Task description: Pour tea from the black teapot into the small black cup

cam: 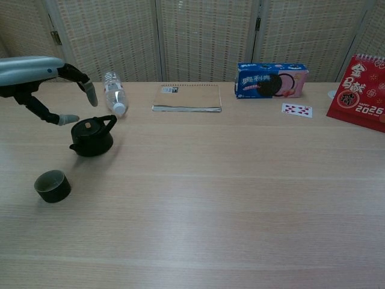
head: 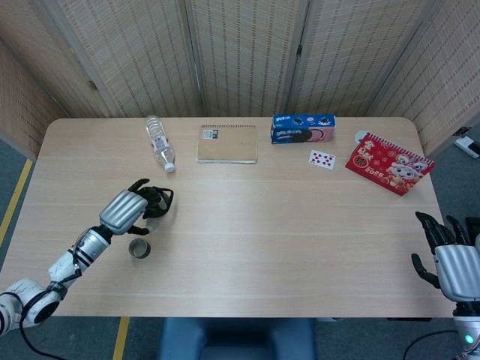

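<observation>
One black teapot (cam: 91, 137) sits under L hand (cam: 36, 75) fingers (cam: 90, 93).

Teapot (cam: 91, 137) reachable from above; water bottle (cam: 113, 94) close behind, cup (cam: 52, 185) near front

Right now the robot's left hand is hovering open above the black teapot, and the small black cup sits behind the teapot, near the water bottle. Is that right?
Not quite. The left hand does hover open above the black teapot, but the small black cup sits in front of the teapot, nearer the robot, not back by the water bottle. The chest view shows this plainly.
</observation>
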Robot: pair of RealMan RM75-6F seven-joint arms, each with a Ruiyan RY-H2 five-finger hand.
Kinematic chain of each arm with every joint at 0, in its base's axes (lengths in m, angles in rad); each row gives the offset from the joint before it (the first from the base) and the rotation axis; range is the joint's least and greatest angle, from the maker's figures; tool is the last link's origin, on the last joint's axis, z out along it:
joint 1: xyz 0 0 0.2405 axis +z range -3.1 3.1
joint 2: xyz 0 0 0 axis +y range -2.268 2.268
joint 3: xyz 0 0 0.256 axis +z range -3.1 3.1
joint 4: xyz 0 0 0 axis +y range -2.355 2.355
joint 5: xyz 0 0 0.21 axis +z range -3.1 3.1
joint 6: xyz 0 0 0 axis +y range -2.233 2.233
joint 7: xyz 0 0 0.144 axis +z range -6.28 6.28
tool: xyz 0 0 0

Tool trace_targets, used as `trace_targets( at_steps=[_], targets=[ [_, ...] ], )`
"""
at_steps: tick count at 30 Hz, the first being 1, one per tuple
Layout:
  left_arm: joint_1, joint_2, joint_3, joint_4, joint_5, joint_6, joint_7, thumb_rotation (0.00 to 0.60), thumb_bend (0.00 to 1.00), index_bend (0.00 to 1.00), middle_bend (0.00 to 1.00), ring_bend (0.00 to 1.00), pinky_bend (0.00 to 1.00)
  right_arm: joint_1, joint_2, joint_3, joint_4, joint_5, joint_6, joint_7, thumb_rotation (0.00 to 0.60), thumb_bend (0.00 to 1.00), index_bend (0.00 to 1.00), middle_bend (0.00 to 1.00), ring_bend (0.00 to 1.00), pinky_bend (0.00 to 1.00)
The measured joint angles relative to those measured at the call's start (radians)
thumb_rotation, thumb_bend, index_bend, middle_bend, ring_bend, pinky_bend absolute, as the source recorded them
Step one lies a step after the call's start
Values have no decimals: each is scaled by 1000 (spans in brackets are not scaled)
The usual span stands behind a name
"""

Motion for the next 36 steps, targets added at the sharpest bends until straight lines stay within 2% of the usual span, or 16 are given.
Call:
trace_targets(
  at_steps=[8, 13, 16, 36],
  targets=[
    [-86, -31, 9, 41, -4, -75, 18, 345, 381, 376, 319, 168, 44, 4, -1, -3, 0, 2, -12, 3, 600, 426, 29, 162, 239, 79],
    [-113, -49, 17, 60, -10, -102, 78, 344, 299, 354, 287, 152, 30, 2, 0, -6, -2, 4, -15, 4, 600, 426, 35, 163, 239, 79],
    [-129, -67, 20, 71, -32, -128, 129, 339, 283, 353, 286, 148, 23, 0, 0, -8, -2, 8, -16, 7, 600, 425, 39, 163, 239, 79],
    [-168, -155, 49, 183, -151, -209, 235, 338, 266, 356, 305, 142, 20, -8, -6, -14, 15, 14, -21, 34, 600, 426, 55, 163, 239, 79]
  ],
)
